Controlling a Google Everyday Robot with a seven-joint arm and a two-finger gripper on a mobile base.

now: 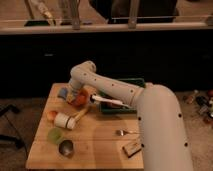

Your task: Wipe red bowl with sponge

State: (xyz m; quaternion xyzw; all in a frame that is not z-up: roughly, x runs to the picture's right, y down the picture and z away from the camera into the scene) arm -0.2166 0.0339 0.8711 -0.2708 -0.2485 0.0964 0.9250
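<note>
The red bowl sits at the back left of the wooden table, partly covered by my arm. The blue-grey sponge lies just left of it, close to the table's back edge. My white arm reaches from the lower right, bends at the wrist and points down. My gripper is right over the bowl's left rim, between the bowl and the sponge. I cannot tell whether it touches either one.
A green tray stands at the back behind my arm, with a white brush near it. On the table are an orange ball, a white cylinder, a light green cup, a metal cup, a fork and a brown block.
</note>
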